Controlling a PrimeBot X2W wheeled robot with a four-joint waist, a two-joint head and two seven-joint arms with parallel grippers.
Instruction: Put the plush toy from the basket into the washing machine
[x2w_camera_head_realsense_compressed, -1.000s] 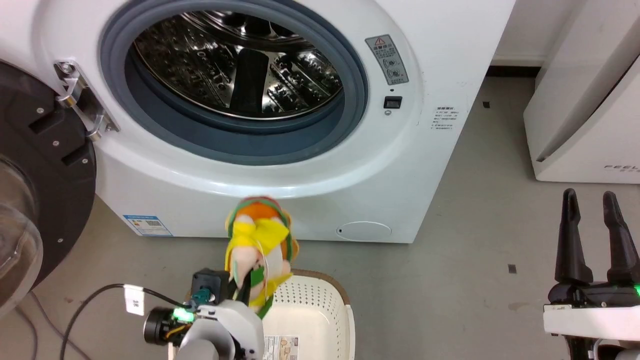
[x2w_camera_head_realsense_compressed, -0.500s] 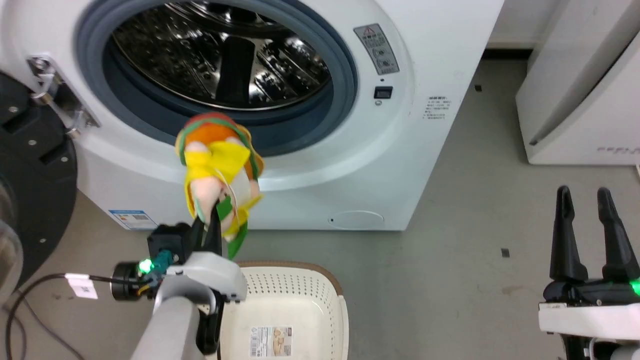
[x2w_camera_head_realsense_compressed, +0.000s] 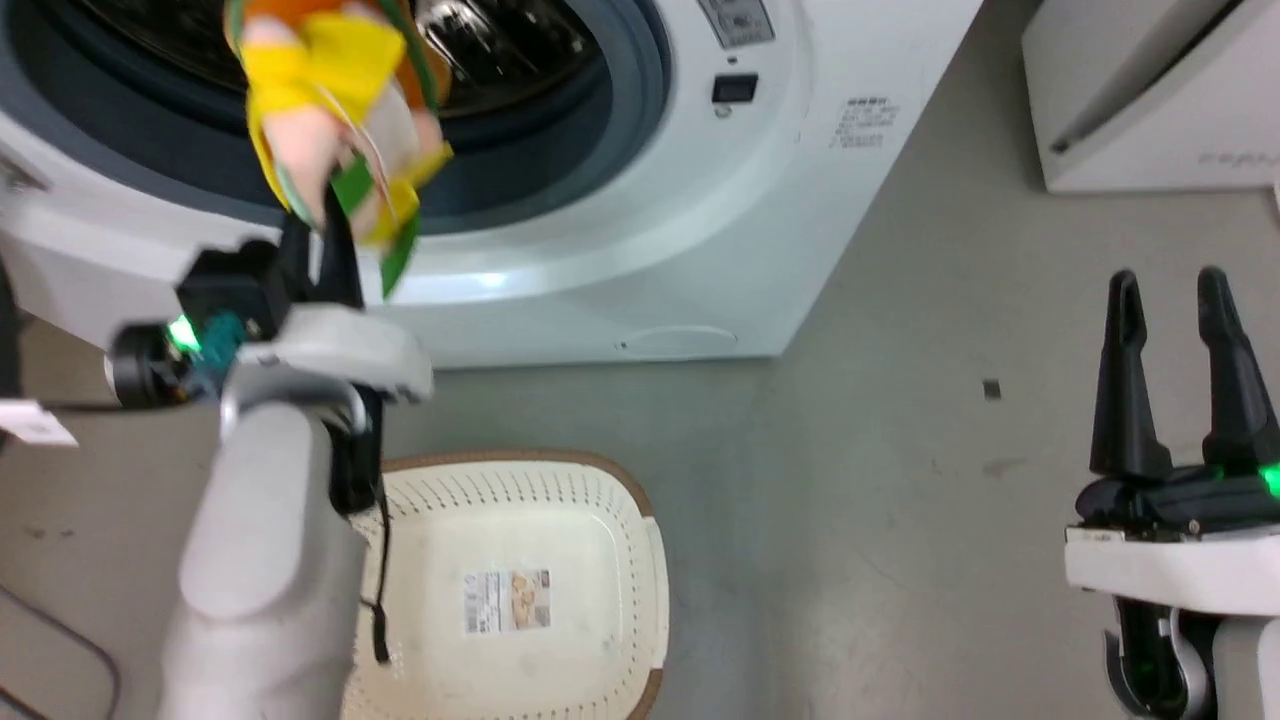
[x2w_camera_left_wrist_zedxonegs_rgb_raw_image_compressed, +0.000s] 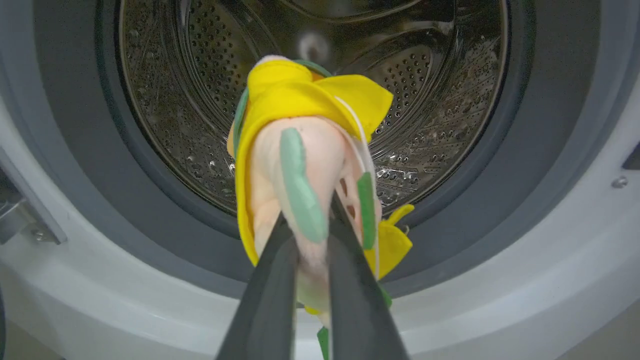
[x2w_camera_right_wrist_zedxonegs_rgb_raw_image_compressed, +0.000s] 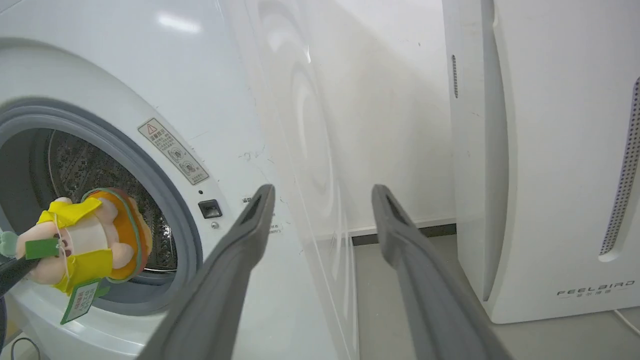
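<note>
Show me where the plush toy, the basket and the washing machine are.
plush toy (x2w_camera_left_wrist_zedxonegs_rgb_raw_image_compressed: 300, 97), left wrist view, on its yellow middle.
basket (x2w_camera_head_realsense_compressed: 500, 487), head view, on its perforated far wall.
washing machine (x2w_camera_head_realsense_compressed: 700, 250), head view, on its white front panel.

Yellow plush toy (x2w_camera_left_wrist_zedxonegs_rgb_raw_image_compressed: 300, 165) facing open washing machine (x2w_camera_head_realsense_compressed: 700, 230); basket (x2w_camera_head_realsense_compressed: 480, 490) below.

Plush toy (x2w_camera_left_wrist_zedxonegs_rgb_raw_image_compressed: 305, 165) showing pale pink head, mint-green patch, yellow wrap, orange base edged in green; green hang tag (x2w_camera_right_wrist_zedxonegs_rgb_raw_image_compressed: 80, 300) dangling. Washing machine (x2w_camera_head_realsense_compressed: 700, 230) showing white body, grey gasket (x2w_camera_left_wrist_zedxonegs_rgb_raw_image_compressed: 75, 175), shiny steel drum (x2w_camera_left_wrist_zedxonegs_rgb_raw_image_compressed: 440, 115) dotted with holes. Basket (x2w_camera_head_realsense_compressed: 620, 560) showing cream perforated walls, brown rim, printed label (x2w_camera_head_realsense_compressed: 507, 600). Right gripper (x2w_camera_head_realsense_compressed: 1167, 278) showing black fingers, green light glowing at base. Floor (x2w_camera_head_realsense_compressed: 880, 450) looking plain grey.
</note>
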